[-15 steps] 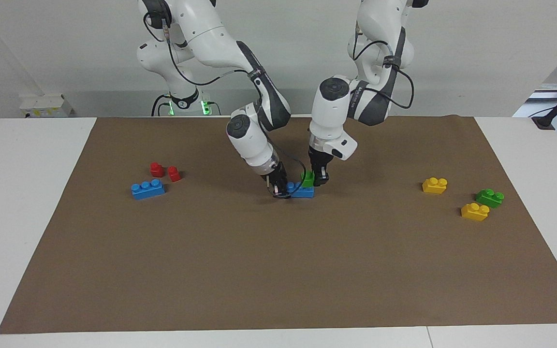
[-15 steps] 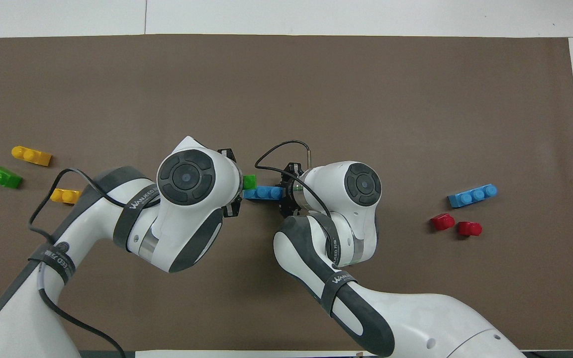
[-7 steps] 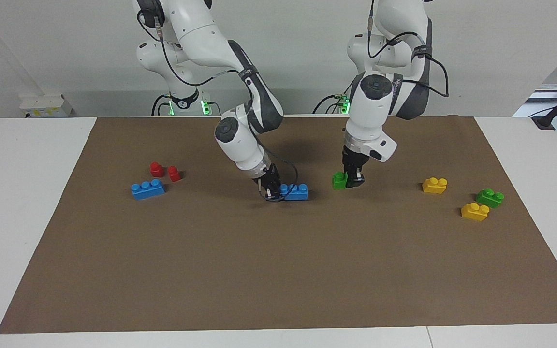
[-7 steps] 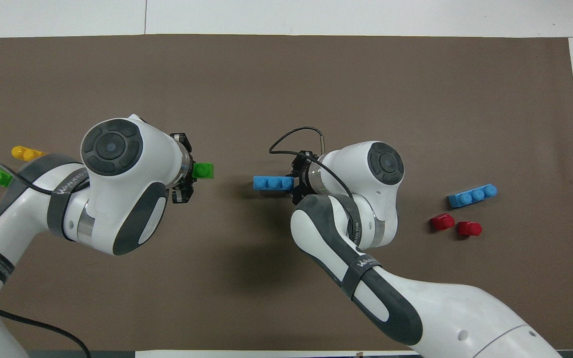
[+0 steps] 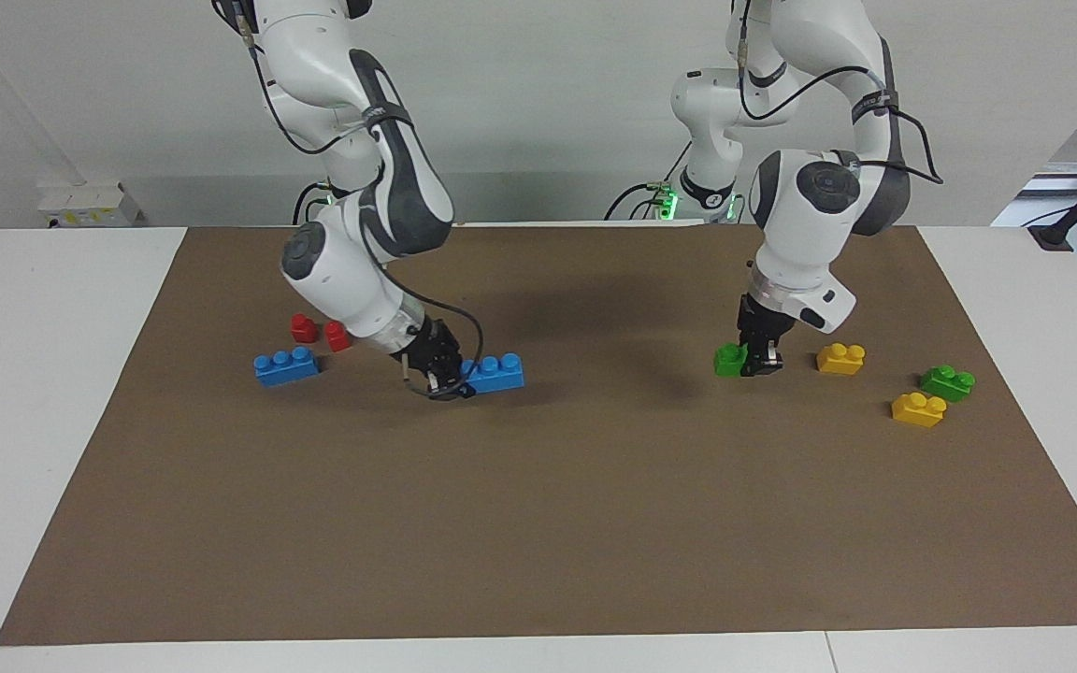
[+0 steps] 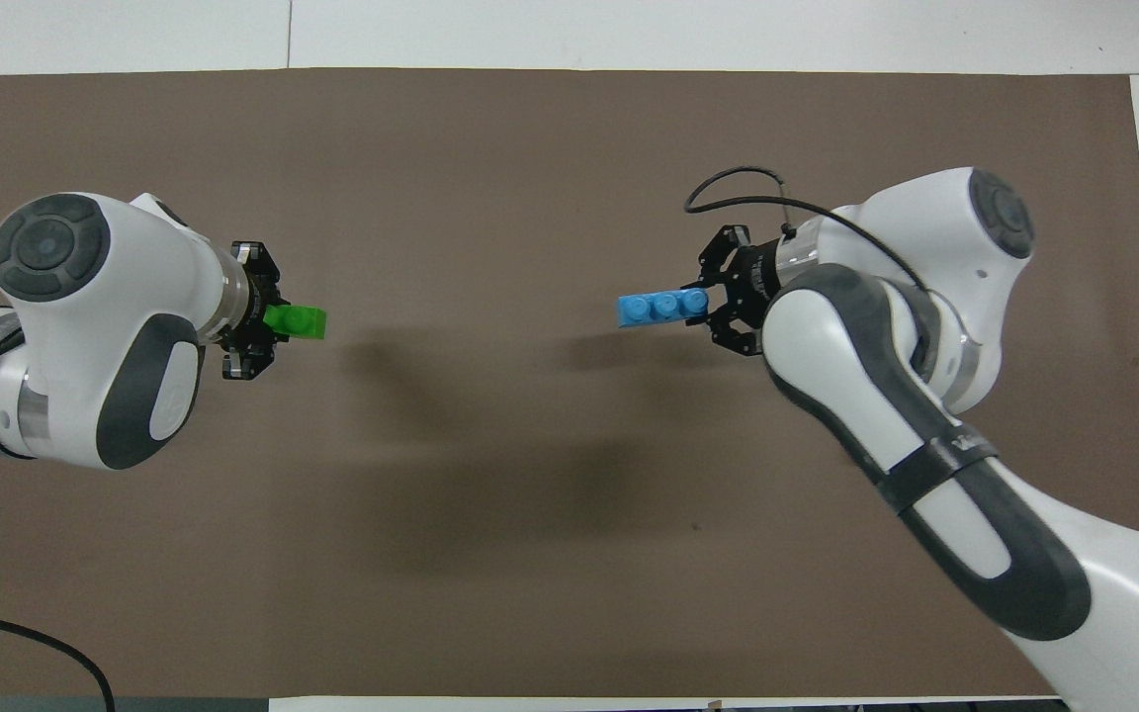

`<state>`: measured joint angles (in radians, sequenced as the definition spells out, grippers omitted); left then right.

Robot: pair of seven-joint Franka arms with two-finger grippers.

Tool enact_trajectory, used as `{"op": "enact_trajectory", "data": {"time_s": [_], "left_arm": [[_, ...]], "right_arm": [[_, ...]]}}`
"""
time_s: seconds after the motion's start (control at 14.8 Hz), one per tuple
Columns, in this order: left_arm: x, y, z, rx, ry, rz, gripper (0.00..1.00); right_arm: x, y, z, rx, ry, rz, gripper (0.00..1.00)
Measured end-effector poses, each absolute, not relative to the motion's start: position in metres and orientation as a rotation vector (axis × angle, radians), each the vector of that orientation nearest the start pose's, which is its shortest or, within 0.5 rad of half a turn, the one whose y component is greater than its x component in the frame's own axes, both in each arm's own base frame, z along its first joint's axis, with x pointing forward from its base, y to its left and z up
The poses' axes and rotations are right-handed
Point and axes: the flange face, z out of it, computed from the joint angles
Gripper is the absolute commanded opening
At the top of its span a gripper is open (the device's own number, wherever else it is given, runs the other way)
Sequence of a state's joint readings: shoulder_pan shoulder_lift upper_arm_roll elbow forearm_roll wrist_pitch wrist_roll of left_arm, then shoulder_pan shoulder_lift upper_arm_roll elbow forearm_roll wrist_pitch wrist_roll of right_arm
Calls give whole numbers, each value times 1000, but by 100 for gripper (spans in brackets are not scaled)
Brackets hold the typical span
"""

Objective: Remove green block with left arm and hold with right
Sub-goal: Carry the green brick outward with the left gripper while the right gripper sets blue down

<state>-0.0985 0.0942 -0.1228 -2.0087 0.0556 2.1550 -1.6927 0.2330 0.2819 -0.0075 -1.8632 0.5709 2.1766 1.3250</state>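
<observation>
Brown paper mat (image 5: 538, 523) covers the white table, and over it the two white jointed arms hang apart, each gripper clamped on a plastic brick. The right gripper (image 5: 452, 374) grips one end of a blue three-stud brick (image 5: 495, 371), held up over the mat with another blue three-stud brick (image 5: 286, 365) and two small red pieces (image 5: 319, 332) lying off toward its own end of the table. The left gripper (image 5: 752, 363) is clenched on the small bright green block (image 5: 730, 360), low over the mat, with two yellow two-stud bricks (image 5: 841, 358) and a second green brick (image 5: 947, 381) resting just beside it toward the left arm's end.
</observation>
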Motion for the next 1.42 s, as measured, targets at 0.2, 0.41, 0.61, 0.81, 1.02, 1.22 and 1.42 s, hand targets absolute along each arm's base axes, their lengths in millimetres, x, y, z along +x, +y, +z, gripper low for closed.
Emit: {"op": "enact_trajectory", "data": {"time_s": [0.2, 0.41, 0.61, 0.81, 1.02, 1.22, 1.42], "left_arm": [[571, -87, 414, -2410, -2040, -96, 0], [576, -58, 414, -2457, -1983, -104, 0], [581, -32, 410, -2500, -1940, -123, 0], [589, -5, 397, -2552, -1887, -145, 0], [595, 14, 381, -2593, -1843, -162, 0], [602, 21, 363, -2607, -1846, -182, 0], [609, 22, 344, -2626, -1833, -187, 0]], "right_arm": [[625, 84, 390, -2152, 1753, 403, 0], [628, 20, 385, -2188, 1730, 376, 0], [627, -32, 361, -2200, 1734, 385, 0], [623, -50, 336, -2199, 1751, 425, 0], [618, -49, 319, -2203, 1762, 443, 0], [611, -52, 302, -2195, 1789, 431, 0], [608, -54, 290, -2191, 1806, 438, 0]]}}
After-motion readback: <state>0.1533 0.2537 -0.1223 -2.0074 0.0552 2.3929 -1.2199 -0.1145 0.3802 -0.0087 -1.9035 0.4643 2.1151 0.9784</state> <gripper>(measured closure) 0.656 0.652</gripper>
